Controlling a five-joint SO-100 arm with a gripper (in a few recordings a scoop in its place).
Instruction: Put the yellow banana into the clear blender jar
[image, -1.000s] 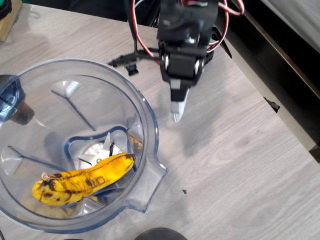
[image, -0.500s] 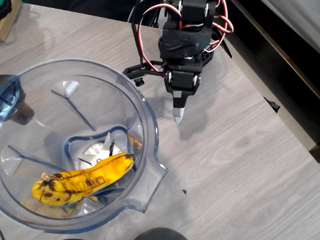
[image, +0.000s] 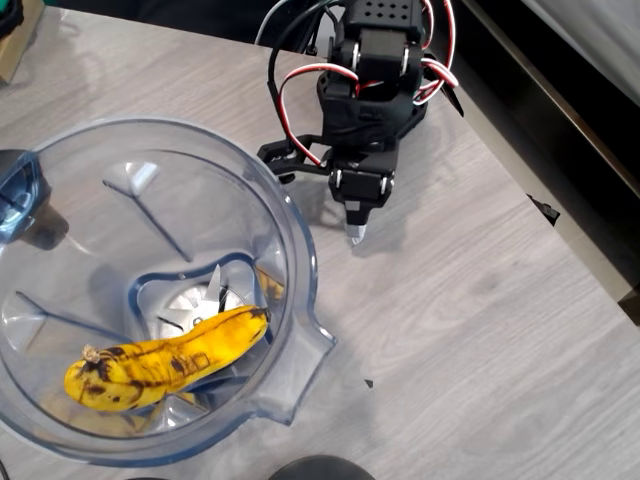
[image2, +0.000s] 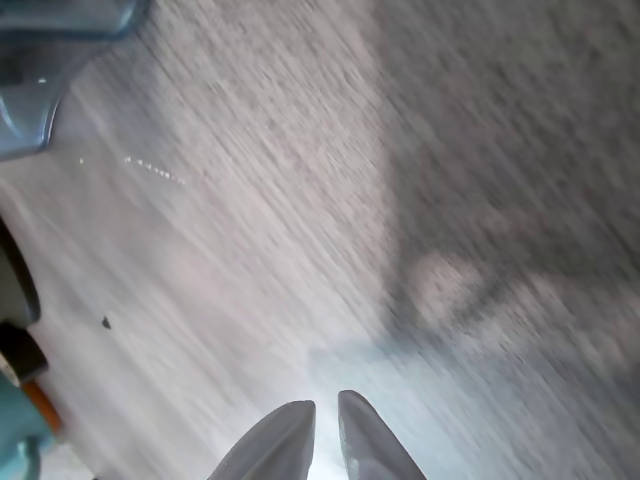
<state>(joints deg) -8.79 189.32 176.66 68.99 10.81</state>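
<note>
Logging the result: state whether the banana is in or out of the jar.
In. The yellow banana lies inside the clear blender jar, over the blade.

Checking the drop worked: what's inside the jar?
The banana lies in the jar, across the blade. Part of the blade is covered by it.

Robot workbench, wood-grain tabletop (image: 480, 330), exposed servo wires (image: 290, 90)

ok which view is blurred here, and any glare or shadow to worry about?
Wrist view: table streaked with motion blur, the fingertips sharper, a pale bright patch just above them. Overhead view: sharp; the clear blender jar throws small highlights, the yellow banana reads clearly, and the gripper casts a soft shadow on the table.
</note>
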